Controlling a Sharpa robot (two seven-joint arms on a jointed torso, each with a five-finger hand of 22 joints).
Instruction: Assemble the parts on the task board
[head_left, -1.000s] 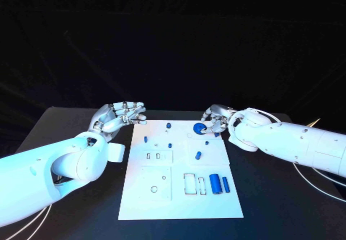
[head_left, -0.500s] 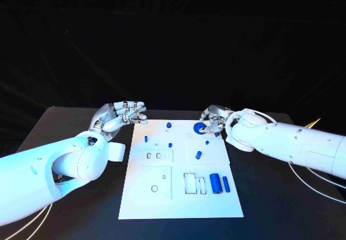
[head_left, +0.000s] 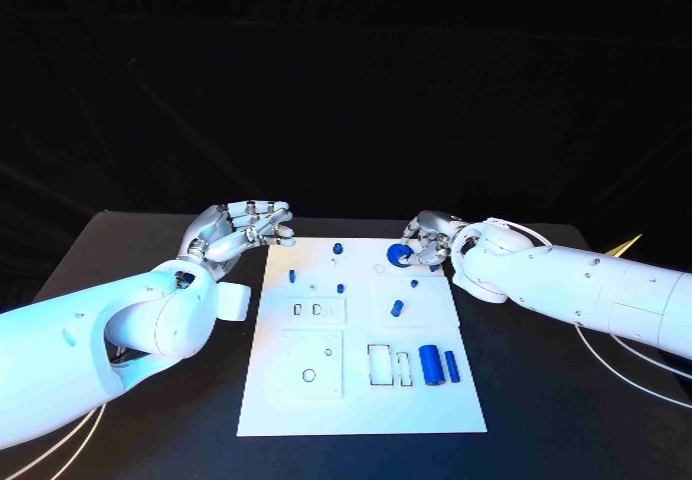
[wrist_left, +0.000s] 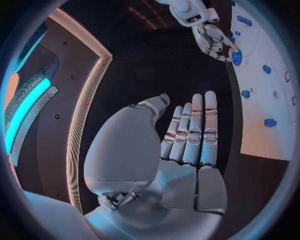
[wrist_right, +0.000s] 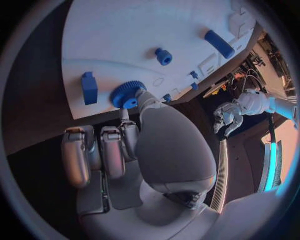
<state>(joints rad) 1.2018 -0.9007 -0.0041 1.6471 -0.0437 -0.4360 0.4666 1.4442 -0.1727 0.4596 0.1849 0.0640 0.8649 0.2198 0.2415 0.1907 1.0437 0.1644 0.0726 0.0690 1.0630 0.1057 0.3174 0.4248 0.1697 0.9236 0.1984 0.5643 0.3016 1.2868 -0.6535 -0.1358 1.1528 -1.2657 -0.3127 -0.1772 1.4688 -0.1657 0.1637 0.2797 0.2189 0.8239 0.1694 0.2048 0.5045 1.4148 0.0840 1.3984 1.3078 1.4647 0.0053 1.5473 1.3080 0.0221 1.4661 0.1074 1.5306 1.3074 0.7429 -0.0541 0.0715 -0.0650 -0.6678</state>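
The white task board (head_left: 361, 400) lies in the middle of the black table. A blue gear (head_left: 395, 255) sits near its far right edge. My right hand (head_left: 431, 240) is at the gear, thumb and a fingertip pinching its rim; the wrist view shows the thumb on the blue gear (wrist_right: 128, 94) and the other fingers curled. My left hand (head_left: 245, 228) hovers off the board's far left corner, fingers apart and holding nothing. In its wrist view the fingers (wrist_left: 190, 132) lie straight, with the board (wrist_left: 259, 75) beyond them.
Small blue pegs (head_left: 336, 248) stand at the far end of the board, and another blue piece (head_left: 397, 308) lies mid-board. A thick blue cylinder (head_left: 430, 362) and a thin one (head_left: 451, 368) lie near the right edge. Black table surrounds the board.
My right hand has stayed at the gear, and the gear has not moved. The left hand has stayed put.
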